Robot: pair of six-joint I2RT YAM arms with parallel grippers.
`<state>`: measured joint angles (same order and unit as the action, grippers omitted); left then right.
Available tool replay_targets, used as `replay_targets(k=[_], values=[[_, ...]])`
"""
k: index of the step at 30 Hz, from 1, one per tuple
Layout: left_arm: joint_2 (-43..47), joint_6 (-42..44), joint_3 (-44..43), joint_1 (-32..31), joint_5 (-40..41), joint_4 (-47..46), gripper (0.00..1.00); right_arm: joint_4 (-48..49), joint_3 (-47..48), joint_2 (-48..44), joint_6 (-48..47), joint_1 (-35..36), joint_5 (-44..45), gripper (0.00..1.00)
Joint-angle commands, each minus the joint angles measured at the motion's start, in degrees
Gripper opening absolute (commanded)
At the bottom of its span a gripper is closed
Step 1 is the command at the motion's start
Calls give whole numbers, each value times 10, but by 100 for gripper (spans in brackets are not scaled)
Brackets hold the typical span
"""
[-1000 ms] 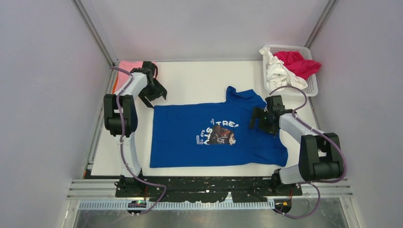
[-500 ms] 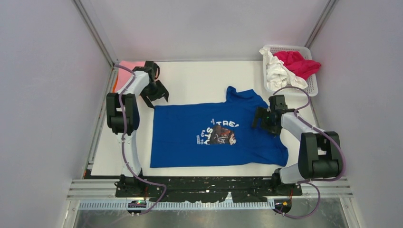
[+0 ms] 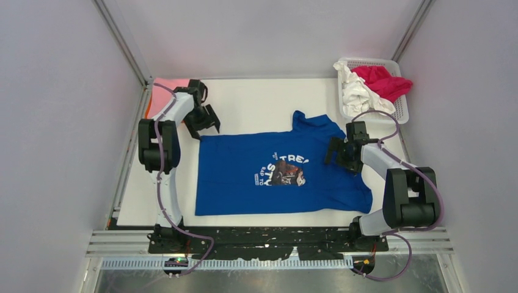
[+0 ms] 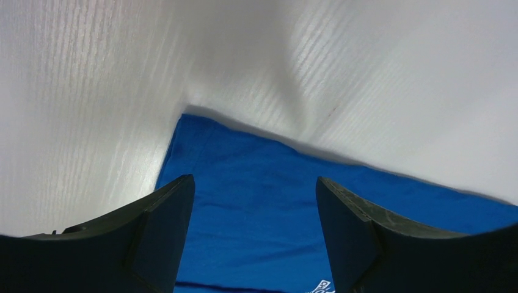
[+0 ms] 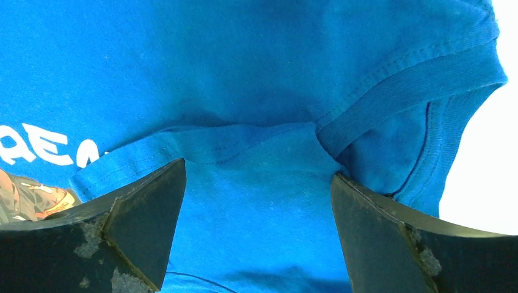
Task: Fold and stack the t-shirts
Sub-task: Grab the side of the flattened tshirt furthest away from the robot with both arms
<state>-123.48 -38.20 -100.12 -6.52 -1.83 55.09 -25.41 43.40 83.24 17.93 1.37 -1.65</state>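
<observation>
T-shirt (image 3: 244, 183) lies flat under both spread jaws.

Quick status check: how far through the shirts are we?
Done: a pink t-shirt looks folded at the table's far-left corner. In hand: the blue t-shirt lies spread flat; the left gripper, open, hovers over its far-left corner, and the right gripper, open, is near the collar. Left: folding it, plus the white t-shirt and crimson t-shirt in the basket.
</observation>
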Motion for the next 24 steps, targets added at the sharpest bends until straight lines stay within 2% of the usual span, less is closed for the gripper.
replay_targets(k=[1, 7, 17, 24], values=[[-7, 18, -49, -13, -6, -1, 75, -4, -6, 30, 2, -5, 7, 95], [-38, -6, -81, -16, 9, 11, 74, -17, -1, 33, 3, -19, 49, 95], [-43, -46, -68, -24, 13, 12, 72, -27, 0, 39, 3, -39, 71, 95], [-41, -51, -70, -32, 48, 19, 71, -38, 9, 41, 2, -50, 101, 95]])
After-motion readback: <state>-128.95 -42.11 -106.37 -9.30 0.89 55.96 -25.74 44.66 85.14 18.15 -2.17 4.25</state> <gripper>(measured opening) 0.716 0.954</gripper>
